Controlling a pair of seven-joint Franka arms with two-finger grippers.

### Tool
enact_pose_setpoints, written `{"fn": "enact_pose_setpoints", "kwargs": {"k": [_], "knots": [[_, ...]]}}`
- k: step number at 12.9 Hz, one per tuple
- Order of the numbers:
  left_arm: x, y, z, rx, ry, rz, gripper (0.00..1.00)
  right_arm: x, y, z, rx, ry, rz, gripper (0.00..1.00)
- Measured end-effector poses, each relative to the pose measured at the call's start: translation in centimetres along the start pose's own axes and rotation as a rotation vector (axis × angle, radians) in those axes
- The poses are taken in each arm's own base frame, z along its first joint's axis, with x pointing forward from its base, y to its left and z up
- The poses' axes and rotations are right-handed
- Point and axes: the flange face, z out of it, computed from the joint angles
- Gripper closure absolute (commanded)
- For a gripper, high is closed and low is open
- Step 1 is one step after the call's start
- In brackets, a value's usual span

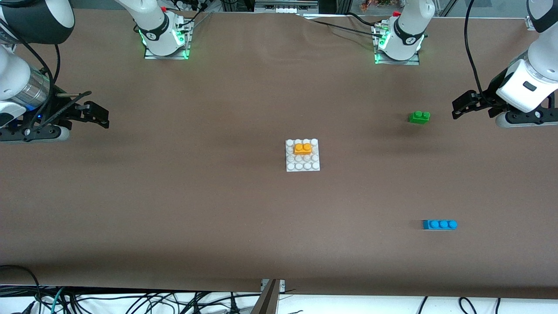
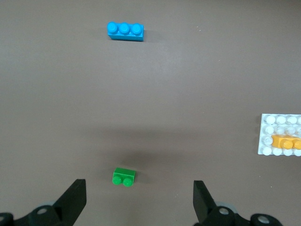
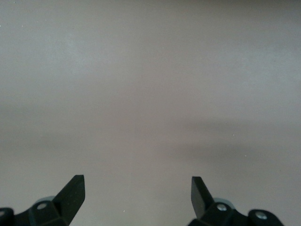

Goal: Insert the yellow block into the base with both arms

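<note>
The yellow block [image 1: 303, 148] – light, stiff, best gripped by its sides – sits on the base [image 1: 302, 165] at mid-desk; both jaws released, empty.

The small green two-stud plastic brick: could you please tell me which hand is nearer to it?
Left. The left hand hovers beside the green brick; the right hand waits at the table's right-arm end.

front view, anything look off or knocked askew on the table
Nothing stands out. The yellow block sits square on the base; the green brick and blue brick lie upright. The left gripper and right gripper wait open, empty.
</note>
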Motion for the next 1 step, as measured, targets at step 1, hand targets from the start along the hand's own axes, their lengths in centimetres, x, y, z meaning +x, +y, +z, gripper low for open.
{"fn": "enact_pose_setpoints", "kwargs": {"k": [1], "knots": [[-0.01,-0.1,0.02,0.0,-0.002,-0.002,0.0,0.02,0.0,0.05,0.0,-0.001,0.0,0.0]]}}
